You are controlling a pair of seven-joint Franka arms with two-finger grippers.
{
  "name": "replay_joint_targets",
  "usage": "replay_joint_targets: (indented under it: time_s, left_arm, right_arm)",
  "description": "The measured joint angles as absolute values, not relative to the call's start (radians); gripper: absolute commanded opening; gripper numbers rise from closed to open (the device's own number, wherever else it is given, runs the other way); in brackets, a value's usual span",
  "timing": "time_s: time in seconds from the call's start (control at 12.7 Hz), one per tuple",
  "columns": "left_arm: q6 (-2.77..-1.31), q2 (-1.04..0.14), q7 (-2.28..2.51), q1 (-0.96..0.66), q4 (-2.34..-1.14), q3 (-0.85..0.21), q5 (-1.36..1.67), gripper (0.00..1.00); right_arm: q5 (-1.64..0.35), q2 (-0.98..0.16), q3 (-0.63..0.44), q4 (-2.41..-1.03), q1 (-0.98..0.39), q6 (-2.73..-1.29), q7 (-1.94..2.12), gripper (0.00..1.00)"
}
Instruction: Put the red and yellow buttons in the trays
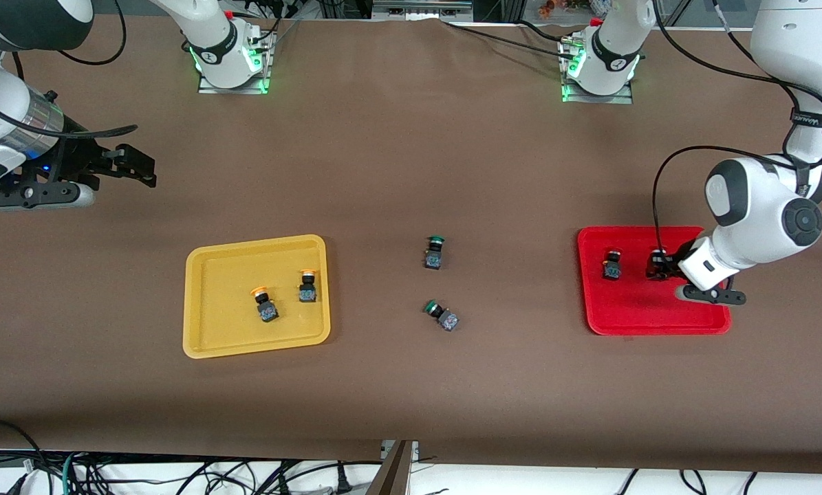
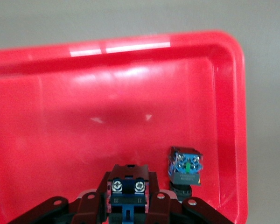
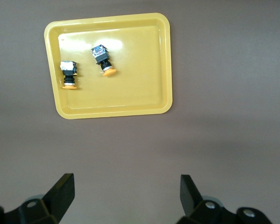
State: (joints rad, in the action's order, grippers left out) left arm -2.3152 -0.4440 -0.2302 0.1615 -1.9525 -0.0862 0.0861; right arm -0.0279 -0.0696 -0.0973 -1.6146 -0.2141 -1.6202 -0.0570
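Risk first: my left end effector (image 2: pixel 126 205) sits low in red tray (image 1: pixel 631 320), fingers closed around second red button (image 2: pixel 127 191). If release comes tilted, button may tip onto first red button (image 1: pixel 612 265), just beside at 9 o'clock. Right end effector (image 1: pixel 130 167) waits wide open, empty, over bare desk (image 1: pixel 411 172). Both yellow buttons (image 1: pixel 267 306) already lie in yellow tray (image 1: pixel 208 347).

The left gripper (image 1: pixel 660 267) covers most of a button (image 2: pixel 127 191) in the red tray (image 1: pixel 631 313), so its cap colour cannot be told. The second button (image 2: pixel 185 166) there shows its base; its cap is too small to make out. The picture's edge cuts off the right arm (image 3: pixel 127 192)
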Motion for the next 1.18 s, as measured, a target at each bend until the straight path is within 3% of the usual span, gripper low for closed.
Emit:
replay_joint_targets:
  time_s: [0.16, 0.24, 0.31, 0.39, 0.71, 1.18]
  left_arm:
    - [-2.314, -0.471, -0.23, 0.152, -1.965, -0.086, 0.086, 0.23]
    - [-2.314, -0.486, -0.23, 0.148, -1.966, -0.087, 0.086, 0.41]
    - [-2.315, -0.494, -0.23, 0.143, -1.964, -0.087, 0.086, 0.86]
    - [-2.316, -0.495, -0.23, 0.139, -1.962, -0.087, 0.086, 1.0]
    - [-2.287, -0.492, -0.23, 0.133, -1.912, -0.088, 0.086, 1.0]
    - [-1.817, -0.434, -0.227, 0.135, -1.568, -0.081, 0.086, 1.0]
  right_arm:
    - [-0.028, -0.07, -0.097, -1.615, -0.214, -1.62, -0.057, 1.0]
    - [-0.028, -0.07, -0.097, -1.615, -0.214, -1.62, -0.057, 1.0]
    - [-0.028, -0.07, -0.097, -1.615, -0.214, -1.62, -0.057, 1.0]
    - [-0.028, -0.07, -0.097, -1.615, -0.214, -1.62, -0.057, 1.0]
    - [-0.028, -0.07, -0.097, -1.615, -0.214, -1.62, -0.057, 1.0]
    - [-0.028, -0.07, -0.097, -1.613, -0.214, -1.62, -0.057, 1.0]
